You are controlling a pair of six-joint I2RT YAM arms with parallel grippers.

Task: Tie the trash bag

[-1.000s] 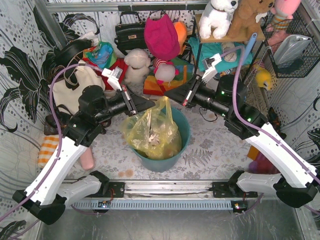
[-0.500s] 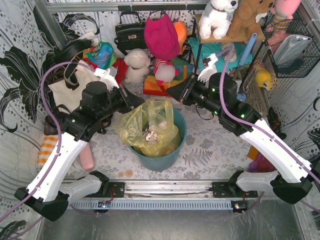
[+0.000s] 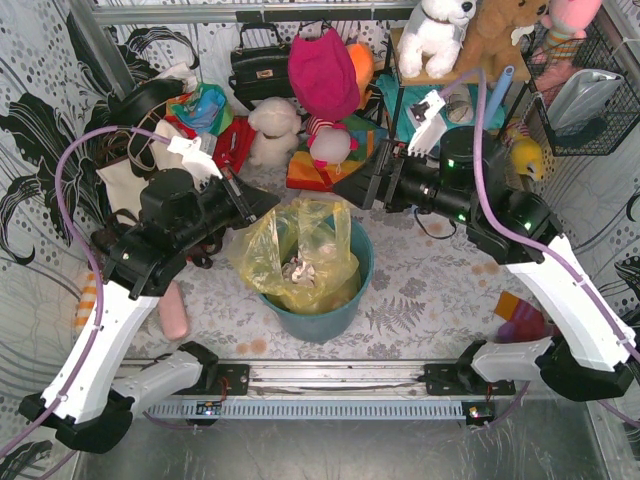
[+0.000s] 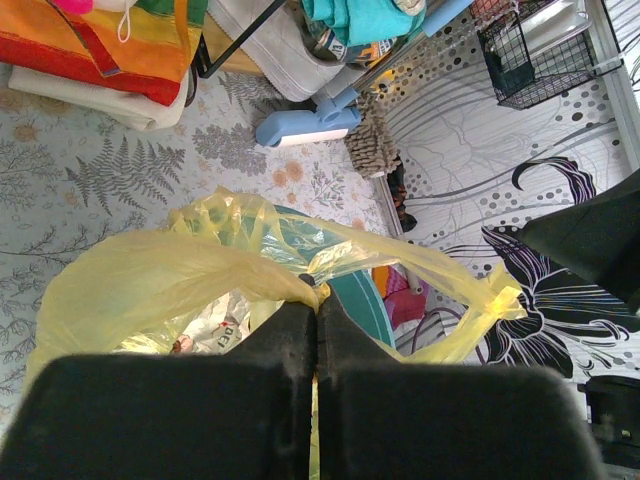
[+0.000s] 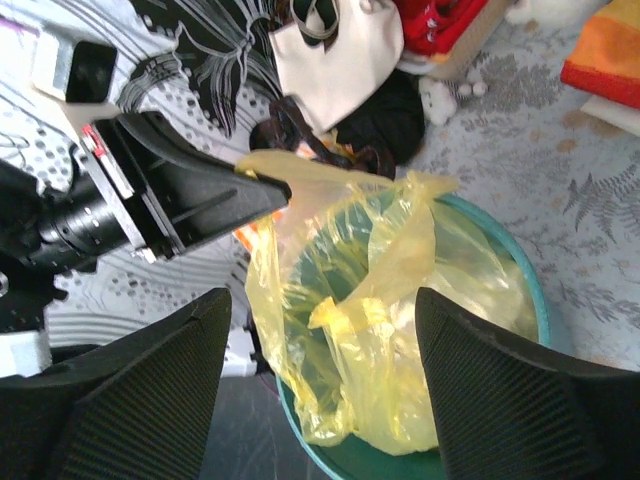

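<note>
The left arm and right arm wore white shells on their lower links, black housings nearer the wrist. A lilac cable looped along each. Small green lights glowed on the right arm's black joints; white brackets topped both wrists

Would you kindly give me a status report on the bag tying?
Left gripper: jaws shut on edge of thin translucent yellow plastic trash bag. Right gripper: jaws open, empty. Bag untied, in round teal plastic bucket.
</note>
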